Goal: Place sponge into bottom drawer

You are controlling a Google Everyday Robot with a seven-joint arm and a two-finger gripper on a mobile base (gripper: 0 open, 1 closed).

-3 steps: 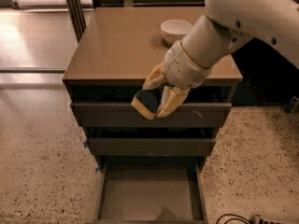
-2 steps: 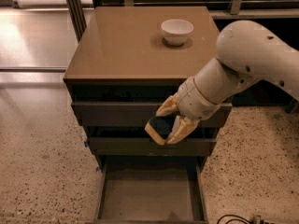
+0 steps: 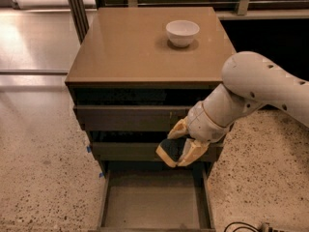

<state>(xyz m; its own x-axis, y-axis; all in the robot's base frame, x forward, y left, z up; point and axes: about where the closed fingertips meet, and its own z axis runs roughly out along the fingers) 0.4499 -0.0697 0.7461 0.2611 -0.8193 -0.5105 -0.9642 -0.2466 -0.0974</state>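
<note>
While the bottom drawer (image 3: 152,204) sits pulled open, the gripper (image 3: 176,148) hangs over it with the sponge (image 3: 169,149).
Its yellow pads clamp the sponge, dark green side showing, just above the drawer's back edge; the white bowl (image 3: 182,33) stands on the cabinet top (image 3: 140,47), well above that drawer.

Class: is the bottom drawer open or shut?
Open: the bottom drawer is pulled out, floor showing, below the claw holding the sponge.
</note>
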